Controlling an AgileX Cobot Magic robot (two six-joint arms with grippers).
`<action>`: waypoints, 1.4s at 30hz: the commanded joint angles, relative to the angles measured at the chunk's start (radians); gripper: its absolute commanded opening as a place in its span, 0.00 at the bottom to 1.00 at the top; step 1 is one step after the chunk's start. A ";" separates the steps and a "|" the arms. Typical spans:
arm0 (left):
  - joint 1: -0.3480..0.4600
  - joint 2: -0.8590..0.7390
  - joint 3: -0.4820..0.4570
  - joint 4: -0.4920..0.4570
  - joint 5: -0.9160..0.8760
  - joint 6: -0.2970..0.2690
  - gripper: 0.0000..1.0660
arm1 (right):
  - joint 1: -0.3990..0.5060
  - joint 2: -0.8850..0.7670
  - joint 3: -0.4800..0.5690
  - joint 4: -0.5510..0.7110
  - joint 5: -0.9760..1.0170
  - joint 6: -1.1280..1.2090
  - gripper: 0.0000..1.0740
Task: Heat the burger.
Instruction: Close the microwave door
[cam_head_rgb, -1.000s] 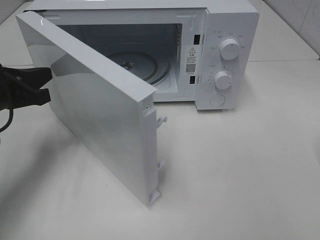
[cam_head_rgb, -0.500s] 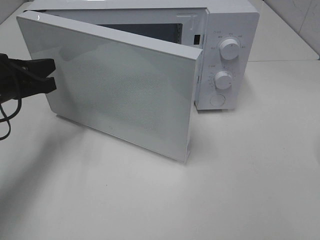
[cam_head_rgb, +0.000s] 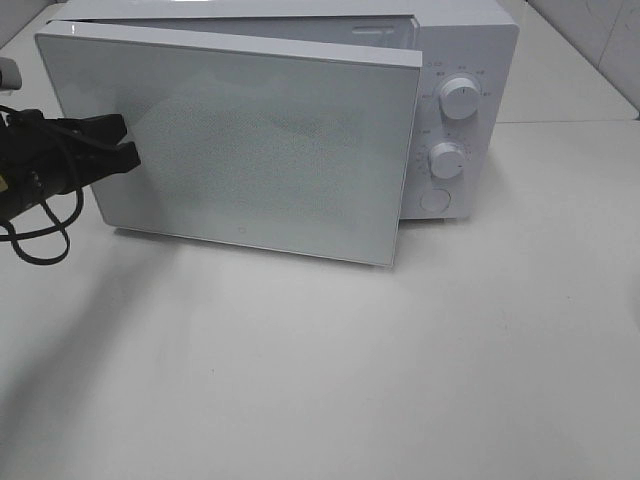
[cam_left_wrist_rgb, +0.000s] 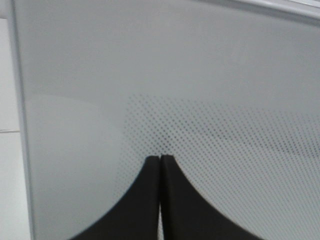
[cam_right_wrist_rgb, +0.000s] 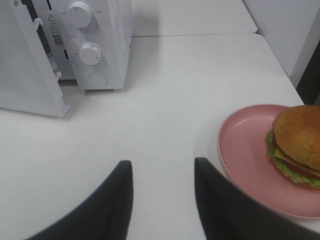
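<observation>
The white tabletop (cam_head_rgb: 420, 380) carries a white microwave (cam_head_rgb: 465, 40) whose door (cam_head_rgb: 250, 150) stands slightly ajar, its free edge near the control panel with two dials (cam_head_rgb: 458, 98). The pink plate (cam_right_wrist_rgb: 250, 160) lies on the tabletop, well apart from the microwave. The burger (cam_right_wrist_rgb: 297, 145) rests on the plate. The left tool (cam_head_rgb: 125, 143), fingers together and empty, sits against the door's outer face. The right tool (cam_right_wrist_rgb: 162, 172) hovers above the tabletop beside the plate, fingers apart and empty.

Glossy white microwave door (cam_head_rgb: 240, 150) w/ dotted glass, matt white table (cam_head_rgb: 450, 350), smooth pink plate (cam_right_wrist_rgb: 245, 155).
</observation>
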 joint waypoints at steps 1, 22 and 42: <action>-0.008 0.000 -0.025 -0.031 -0.024 0.019 0.00 | -0.005 -0.026 0.006 0.002 -0.007 0.006 0.39; -0.050 0.080 -0.188 -0.096 -0.029 0.053 0.00 | -0.005 -0.026 0.006 0.001 -0.007 0.007 0.39; -0.147 0.212 -0.428 -0.168 0.114 0.081 0.00 | -0.005 -0.026 0.006 0.000 -0.007 0.009 0.39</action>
